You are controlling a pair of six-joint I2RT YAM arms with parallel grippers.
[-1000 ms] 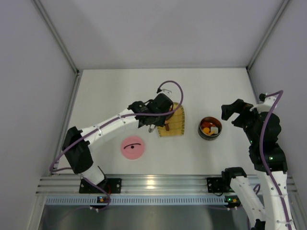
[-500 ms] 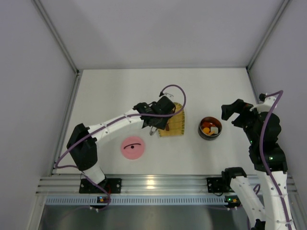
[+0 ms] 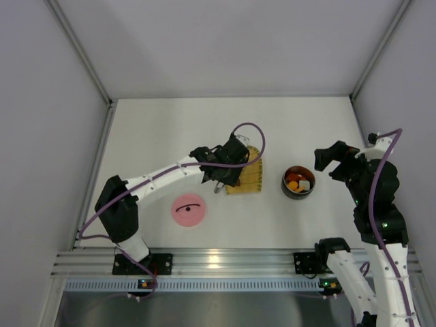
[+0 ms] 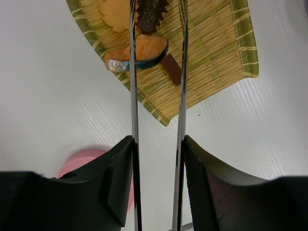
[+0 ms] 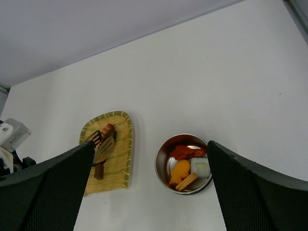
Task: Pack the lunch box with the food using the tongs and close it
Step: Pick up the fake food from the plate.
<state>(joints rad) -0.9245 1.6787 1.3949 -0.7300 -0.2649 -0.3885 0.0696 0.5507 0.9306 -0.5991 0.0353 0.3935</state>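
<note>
Left fingers (image 4: 113,185) clamp your tongs (image 4: 181,96) over the salmon slice (image 4: 147,48) on the bamboo tray (image 4: 221,57); right fingers (image 5: 48,192) gape empty. Pinch off-centre and it drops before the lunch box (image 3: 284,184) at three o'clock

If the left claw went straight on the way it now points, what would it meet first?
The left claw holds the tongs, whose tips would probably meet the salmon piece on the yellow tray first; depth is unclear.

Polished metal tongs (image 4: 133,96), a rough woven tray (image 4: 216,53), a glossy steel lunch box (image 5: 161,162), on a smooth matt table (image 5: 216,72).
</note>
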